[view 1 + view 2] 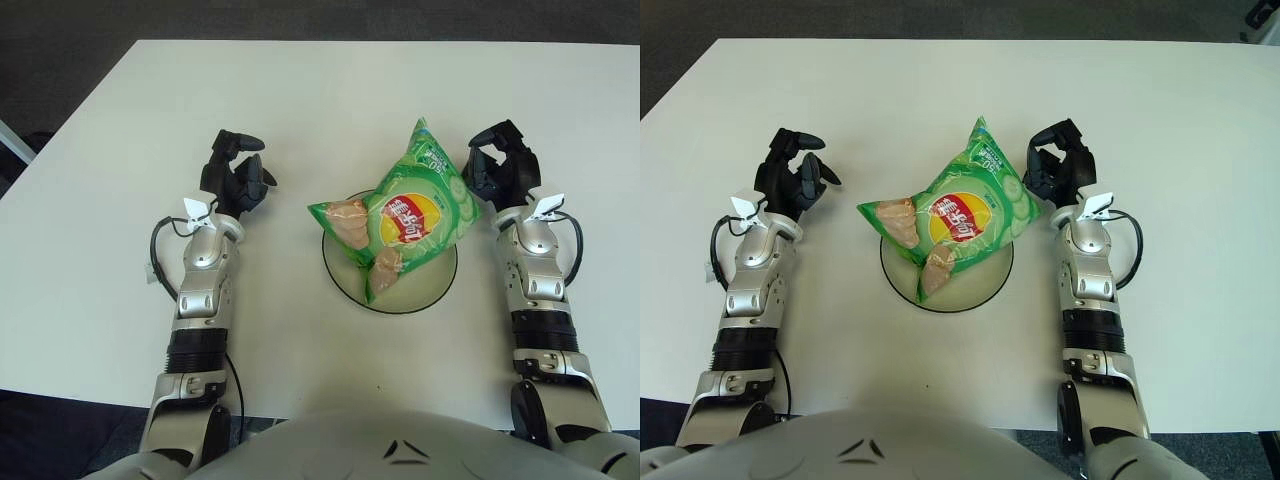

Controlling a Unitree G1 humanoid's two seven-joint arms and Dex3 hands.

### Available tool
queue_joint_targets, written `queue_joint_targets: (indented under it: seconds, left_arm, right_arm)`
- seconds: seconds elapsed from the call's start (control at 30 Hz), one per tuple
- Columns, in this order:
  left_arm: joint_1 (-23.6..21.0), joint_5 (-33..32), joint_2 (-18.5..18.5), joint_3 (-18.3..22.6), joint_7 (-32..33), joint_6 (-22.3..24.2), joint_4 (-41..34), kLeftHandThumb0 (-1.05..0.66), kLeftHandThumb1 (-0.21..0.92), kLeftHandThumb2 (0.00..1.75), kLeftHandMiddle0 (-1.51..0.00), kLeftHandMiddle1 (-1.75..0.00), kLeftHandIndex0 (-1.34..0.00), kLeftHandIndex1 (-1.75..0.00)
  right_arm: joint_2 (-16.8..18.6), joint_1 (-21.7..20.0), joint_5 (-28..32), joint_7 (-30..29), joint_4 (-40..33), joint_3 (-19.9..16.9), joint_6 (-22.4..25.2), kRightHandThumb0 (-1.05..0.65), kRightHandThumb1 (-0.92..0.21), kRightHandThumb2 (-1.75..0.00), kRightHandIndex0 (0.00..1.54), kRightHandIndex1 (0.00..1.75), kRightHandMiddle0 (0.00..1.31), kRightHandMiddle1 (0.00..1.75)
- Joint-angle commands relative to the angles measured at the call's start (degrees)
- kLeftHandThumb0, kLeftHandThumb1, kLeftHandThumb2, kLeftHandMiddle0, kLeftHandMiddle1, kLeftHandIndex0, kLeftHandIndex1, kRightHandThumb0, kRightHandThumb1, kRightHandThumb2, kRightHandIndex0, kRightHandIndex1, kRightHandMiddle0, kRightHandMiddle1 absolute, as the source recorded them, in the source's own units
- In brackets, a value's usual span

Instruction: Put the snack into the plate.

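The snack is a green chip bag point(405, 215) with a red and yellow logo. It lies tilted across a round, dark-rimmed plate point(425, 297) at the table's middle, and its top corner and left end stick out past the rim. My right hand point(497, 165) is just right of the bag's upper right edge, fingers loosely curved, holding nothing. My left hand point(238, 170) shows to the left of the plate, well apart from it, with its fingers curled.
The white table point(320, 90) stretches far behind the plate. Its near edge runs just under my forearms. Dark floor surrounds it.
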Motion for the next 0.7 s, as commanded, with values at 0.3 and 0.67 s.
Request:
queue_joint_targets:
  seconds: [0.3, 0.67]
  left_arm:
    - [6.46, 1.41, -2.47, -1.00, 1.43, -1.39, 3.34, -0.38, 0.72, 0.79, -0.77, -1.75, -0.33, -1.75]
    - [6.49, 1.42, -2.32, -1.22, 1.48, -1.80, 3.53, -0.38, 0.72, 0.79, -0.77, -1.75, -0.33, -1.75]
  right_arm:
    - [8.28, 4.12, -3.68, -5.53, 26.89, -1.93, -38.10, -0.36, -0.78, -0.70, 0.89, 1.75, 0.29, 1.75]
    - [7.09, 2.52, -2.64, -3.06, 32.41, -0.73, -41.99, -0.35, -0.88, -0.57, 0.85, 1.75, 0.23, 1.75]
